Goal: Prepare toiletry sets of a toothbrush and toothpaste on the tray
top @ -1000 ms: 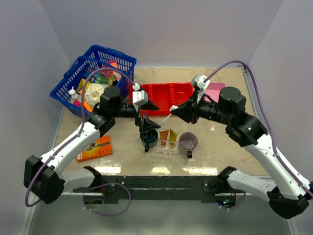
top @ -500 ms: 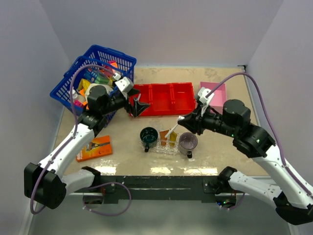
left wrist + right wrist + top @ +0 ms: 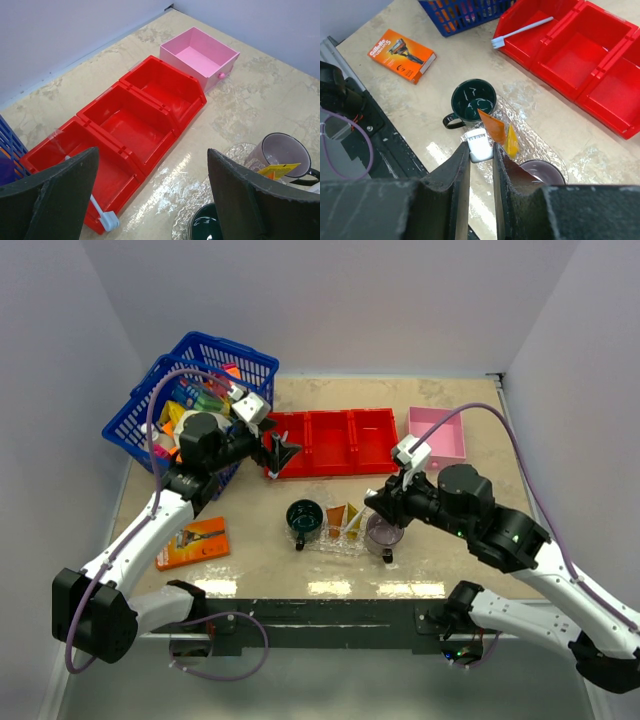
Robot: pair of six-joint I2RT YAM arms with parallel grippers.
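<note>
Two arms reach over the desk [image 3: 255,532], which carries everything else. At its far left corner a blue basket [image 3: 250,352] is packed with assorted items. A red three-compartment bin [image 3: 330,440] sits beside the basket, and a pink square box [image 3: 437,435] stands just to the right of the bin.

The left hand [image 3: 280,452] hangs above the bin's left end with its fingers spread wide, holding nothing. The right hand [image 3: 372,508] hovers over the clear, bumpy tray [image 3: 532,147] at the middle of the desk. Its fingers are pressed in on the head end of one white toothbrush [image 3: 479,144], high above the tray.

A dark green mug [image 3: 303,520] stands at the tray's left end and a purple mug [image 3: 384,532] at its right end. An orange razor pack [image 3: 193,542] lies flat well to the left of the tray.

On the tray, between the mugs, are an orange tube [image 3: 493,129] and a yellow tube [image 3: 511,141], side by side. The second toothbrush [image 3: 92,202] lies in the bin's left compartment, its head poking over the front wall.
</note>
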